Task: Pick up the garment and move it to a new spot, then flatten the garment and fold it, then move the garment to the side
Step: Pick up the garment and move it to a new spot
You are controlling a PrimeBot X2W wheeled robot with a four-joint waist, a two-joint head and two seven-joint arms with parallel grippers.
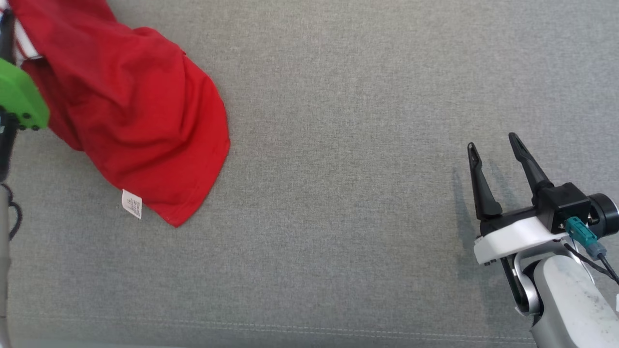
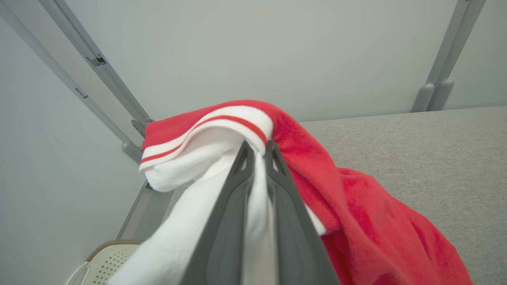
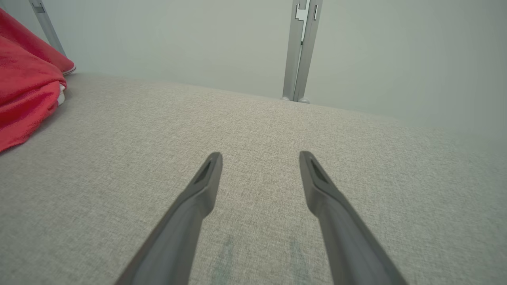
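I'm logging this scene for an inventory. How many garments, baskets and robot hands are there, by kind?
Garment: 1
Basket: 1
Hands: 2 (left hand, shut on the garment; right hand, open)
Total: 4

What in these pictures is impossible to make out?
Red garment, head view: its upper part is cut off by the top-left corner, full shape unknown.
White label, head view: print too small to read.
Pale perforated thing, left wrist view: cut off by the bottom edge, partly behind the garment.
Left jaws, left wrist view: blurred up close where they pinch the garment.
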